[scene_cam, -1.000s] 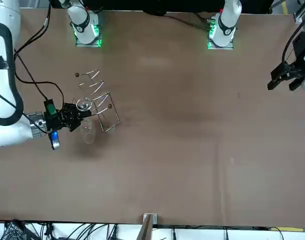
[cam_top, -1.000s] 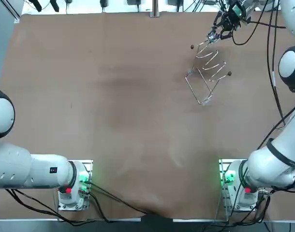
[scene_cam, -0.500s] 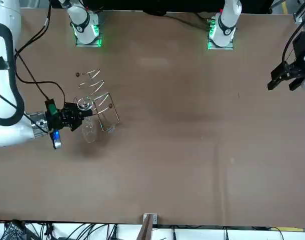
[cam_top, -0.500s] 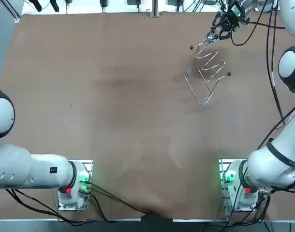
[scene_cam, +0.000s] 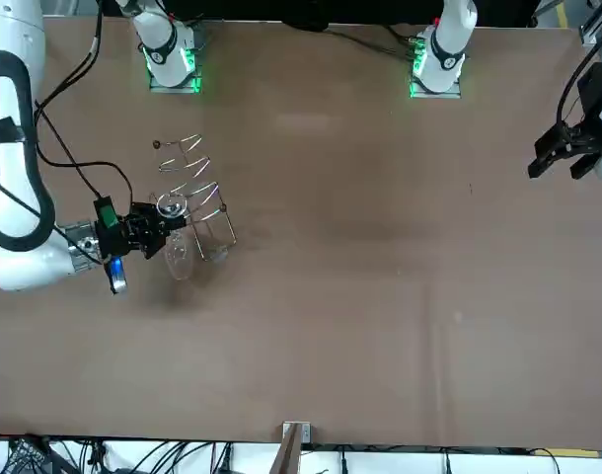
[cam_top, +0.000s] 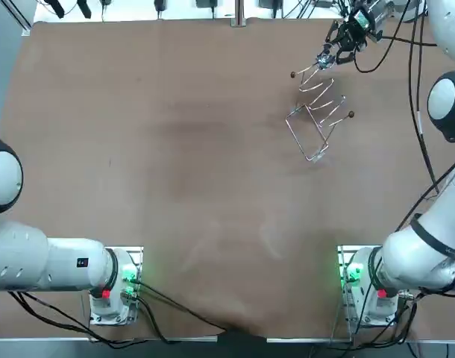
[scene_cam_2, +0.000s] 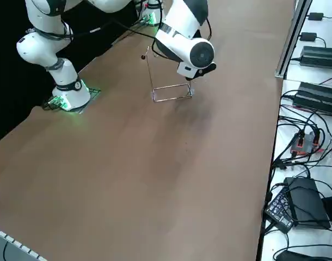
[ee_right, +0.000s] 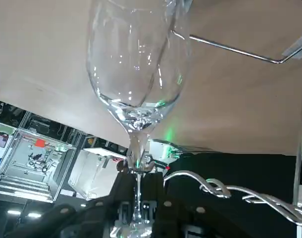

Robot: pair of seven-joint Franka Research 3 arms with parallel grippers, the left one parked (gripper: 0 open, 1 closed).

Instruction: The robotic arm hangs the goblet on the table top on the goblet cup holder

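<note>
A brown table point(cam_top: 175, 149) fills the room, with black boxes point(scene_cam_2: 320, 56) and cables point(scene_cam_2: 296, 144) on a white bench point(scene_cam_2: 318, 130) off its right edge. Near the table's far right corner, my right gripper point(ee_right: 137, 201) has its fingers point(ee_right: 122, 191) clamped on the stem of the one clear goblet point(ee_right: 136, 74), bowl pointing away from me. One wire goblet cup holder point(scene_cam: 197, 193) stands just beside it, its wavy prongs point(ee_right: 230, 191) close by the stem. Two green-lit arm bases point(cam_top: 123, 280) sit at the near edge.
</note>
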